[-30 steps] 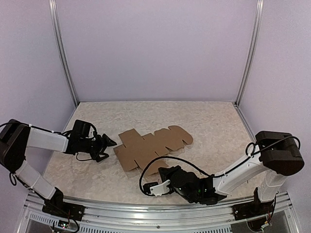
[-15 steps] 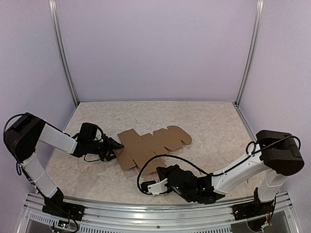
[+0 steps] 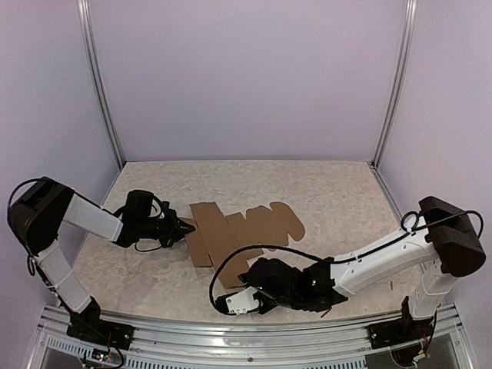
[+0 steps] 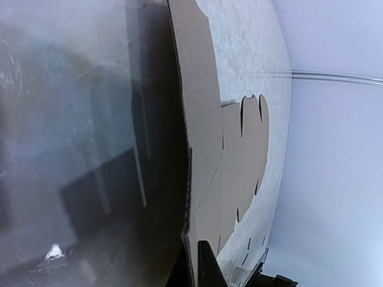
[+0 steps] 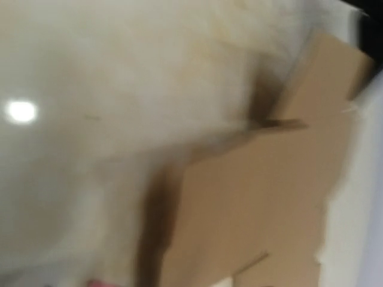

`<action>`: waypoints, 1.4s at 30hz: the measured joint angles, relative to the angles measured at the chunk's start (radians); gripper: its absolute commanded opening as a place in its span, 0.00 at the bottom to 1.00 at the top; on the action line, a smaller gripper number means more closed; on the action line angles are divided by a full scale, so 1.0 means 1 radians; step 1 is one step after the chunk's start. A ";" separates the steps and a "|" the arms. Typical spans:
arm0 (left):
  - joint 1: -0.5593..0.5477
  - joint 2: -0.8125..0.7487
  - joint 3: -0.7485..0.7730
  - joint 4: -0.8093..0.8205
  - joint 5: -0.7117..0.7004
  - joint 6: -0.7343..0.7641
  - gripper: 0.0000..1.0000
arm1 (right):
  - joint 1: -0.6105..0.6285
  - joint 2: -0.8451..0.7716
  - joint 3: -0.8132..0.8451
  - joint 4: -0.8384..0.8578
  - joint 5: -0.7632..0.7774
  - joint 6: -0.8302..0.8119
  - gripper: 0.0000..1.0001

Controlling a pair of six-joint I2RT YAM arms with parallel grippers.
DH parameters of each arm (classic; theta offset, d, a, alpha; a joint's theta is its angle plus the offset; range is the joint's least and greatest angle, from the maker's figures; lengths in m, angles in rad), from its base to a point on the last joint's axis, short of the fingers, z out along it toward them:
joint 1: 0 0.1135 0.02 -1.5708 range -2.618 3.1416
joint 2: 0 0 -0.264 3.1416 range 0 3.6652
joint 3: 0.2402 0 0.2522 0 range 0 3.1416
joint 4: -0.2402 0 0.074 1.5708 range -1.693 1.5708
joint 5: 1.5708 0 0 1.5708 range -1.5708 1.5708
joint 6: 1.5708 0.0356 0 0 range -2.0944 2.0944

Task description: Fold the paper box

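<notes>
The paper box [image 3: 246,229] is a flat brown cardboard sheet with square panels and rounded flaps, lying mid-table. My left gripper [image 3: 187,228] is shut on its left edge. In the left wrist view the two dark fingertips pinch the corrugated edge at the left gripper [image 4: 192,269], and the paper box [image 4: 206,119] stretches away from them. My right gripper [image 3: 257,275] sits low at the sheet's near edge. The right wrist view is blurred: it shows the paper box [image 5: 269,191] close up over the pale table, but no fingers.
The marbled table [image 3: 338,200] is walled in by lilac panels and metal posts [image 3: 104,100]. A metal rail [image 3: 231,327] runs along the near edge. The right arm's forearm [image 3: 377,265] lies low across the near right, with a loose black cable [image 3: 219,269] beside it.
My left gripper moved right to the sheet's left edge and closed on it. The sheet shifted slightly. My right gripper drew back toward the near edge and is moving.
</notes>
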 measured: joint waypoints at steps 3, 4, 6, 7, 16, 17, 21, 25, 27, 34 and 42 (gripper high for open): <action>0.002 0.000 0.025 0.003 0.019 0.066 0.00 | -0.081 -0.046 0.114 -0.229 -0.213 0.069 0.58; 0.002 0.000 0.032 0.011 0.030 0.092 0.00 | -0.127 -0.060 0.163 -0.293 -0.291 0.095 0.58; 0.002 -0.001 0.041 0.023 0.052 0.137 0.00 | -0.240 -0.084 0.266 -0.400 -0.451 0.146 0.60; 0.001 -0.003 0.043 0.032 0.068 0.163 0.00 | -0.294 -0.094 0.306 -0.434 -0.518 0.166 0.61; -0.111 -0.106 0.059 0.106 0.211 0.355 0.00 | -0.757 -0.120 0.451 -0.562 -1.042 0.359 0.78; -0.125 -0.117 0.065 0.105 0.220 0.374 0.00 | -0.781 -0.110 0.455 -0.572 -1.085 0.375 0.79; -0.172 -0.160 0.076 0.105 0.249 0.449 0.00 | -0.849 -0.045 0.472 -0.595 -1.226 0.423 0.80; -0.187 -0.178 0.077 0.098 0.256 0.502 0.00 | -0.855 -0.012 0.473 -0.603 -1.307 0.446 0.80; -0.195 -0.179 0.078 0.090 0.257 0.521 0.00 | -0.855 -0.003 0.473 -0.602 -1.347 0.449 0.78; -0.214 -0.179 0.094 0.065 0.278 0.555 0.00 | -0.855 0.034 0.484 -0.594 -1.452 0.451 0.66; -0.213 -0.171 0.094 0.067 0.285 0.562 0.00 | -0.856 0.066 0.512 -0.579 -1.479 0.440 0.48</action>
